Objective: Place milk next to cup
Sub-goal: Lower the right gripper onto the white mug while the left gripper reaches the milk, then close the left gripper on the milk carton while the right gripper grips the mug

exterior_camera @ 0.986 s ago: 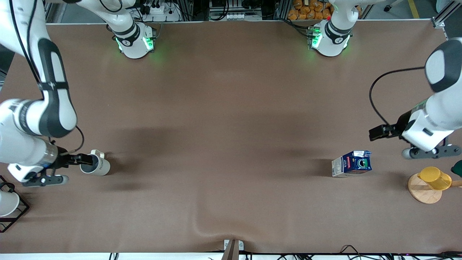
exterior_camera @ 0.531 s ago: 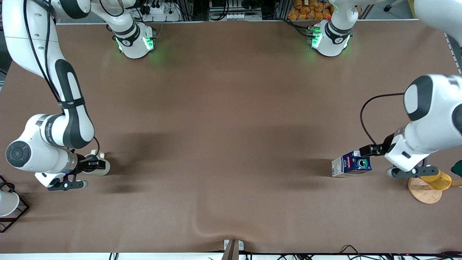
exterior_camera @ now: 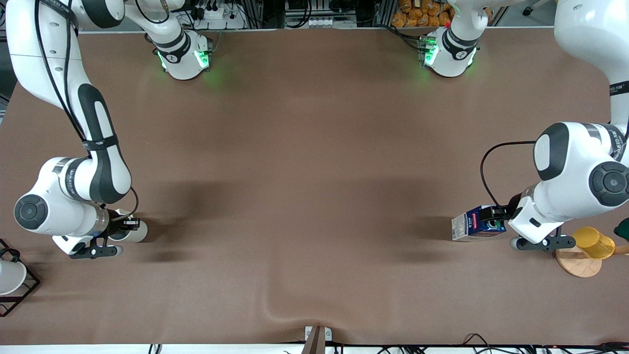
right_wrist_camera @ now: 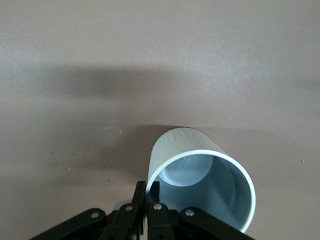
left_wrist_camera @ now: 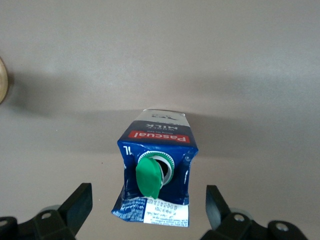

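Brown cloth covers the tabletop [exterior_camera: 314, 147] from edge to edge, with a raised wrinkle [exterior_camera: 275, 309] low in the front view's middle.

The small dark blue milk carton [exterior_camera: 477, 224] with a green cap and red band stands low in the front view, toward the left arm's end. Your left gripper [exterior_camera: 494, 219] is down at it. In the left wrist view the jaws stand wide, one on each side of the milk carton [left_wrist_camera: 156, 170], touching neither face.

The cream-white mug [exterior_camera: 135, 231] with a grey inside sits well apart, toward the right arm's end. Your right gripper [exterior_camera: 125, 225] has its jaws pinched together on the mug's wall at the rim [right_wrist_camera: 200, 175].

You appear to be at the grasp step. The next move calls for closing the left jaws squarely on the carton's side panels, then lifting before any travel.

The middle of the cloth between milk carton and mug lies bare, so the carry has a free path. Mind the yellow plastic cup [exterior_camera: 592, 242] on its round wooden coaster [exterior_camera: 575, 265], just beside the left wrist. A plain white cup in a black wire frame [exterior_camera: 10, 278] sits at the edge near the mug, so set down on the mug's open side.
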`<state>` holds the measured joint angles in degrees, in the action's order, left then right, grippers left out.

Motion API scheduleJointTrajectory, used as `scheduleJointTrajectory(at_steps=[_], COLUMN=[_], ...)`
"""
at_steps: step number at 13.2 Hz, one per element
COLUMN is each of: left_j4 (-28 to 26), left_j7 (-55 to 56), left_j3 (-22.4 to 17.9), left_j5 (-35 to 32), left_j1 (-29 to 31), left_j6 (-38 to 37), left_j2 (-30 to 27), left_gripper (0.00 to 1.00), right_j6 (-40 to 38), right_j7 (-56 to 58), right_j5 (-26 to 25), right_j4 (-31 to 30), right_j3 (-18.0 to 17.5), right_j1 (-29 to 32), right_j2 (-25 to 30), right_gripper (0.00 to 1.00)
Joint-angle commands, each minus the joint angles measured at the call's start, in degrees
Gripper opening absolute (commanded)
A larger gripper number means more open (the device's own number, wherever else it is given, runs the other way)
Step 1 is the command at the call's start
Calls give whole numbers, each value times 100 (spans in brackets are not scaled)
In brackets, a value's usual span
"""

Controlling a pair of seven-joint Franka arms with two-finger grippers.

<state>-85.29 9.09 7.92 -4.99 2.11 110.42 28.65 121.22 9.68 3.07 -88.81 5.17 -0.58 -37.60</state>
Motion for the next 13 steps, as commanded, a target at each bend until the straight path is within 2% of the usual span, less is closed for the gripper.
scheduleJointTrajectory(at_steps=[1, 2, 4, 6, 9, 11, 13], left_j4=[83, 83, 83, 74, 83, 101, 109], left_j7=[-4, -4, -13, -30, -57, -57, -57], left_j3=[-1, -1, -1, -1, -10, -19, -19], left_j5=[-107, -107, -107, -116, -134, -134, -134], left_j1=[-27, -27, -27, -27, -27, -27, -36], left_j6=[6, 6, 6, 6, 6, 6, 6], left_j2=[158, 202, 229, 281, 308, 360, 360], left_gripper=[100, 100, 100, 100, 99, 88, 73], right_j6=[-37, -80, -369, -703, -1161, -1276, -1241], right_j7=[25, 95, -114, -1366, -2861, -4292, -5043], right_j5=[1, 1, 1, -87, -131, -114, -87], right_j4=[-5, 39, 170, 469, 970, 1680, 2330], right_j3=[-16, -60, -419, -788, -851, -886, -886], right_j1=[-91, -82, -100, -300, -1099, -1793, -2303], right_j2=[77, 182, 463, 508, 456, 98, -272], right_gripper=[0, 0, 0, 0, 0, 0, 0])
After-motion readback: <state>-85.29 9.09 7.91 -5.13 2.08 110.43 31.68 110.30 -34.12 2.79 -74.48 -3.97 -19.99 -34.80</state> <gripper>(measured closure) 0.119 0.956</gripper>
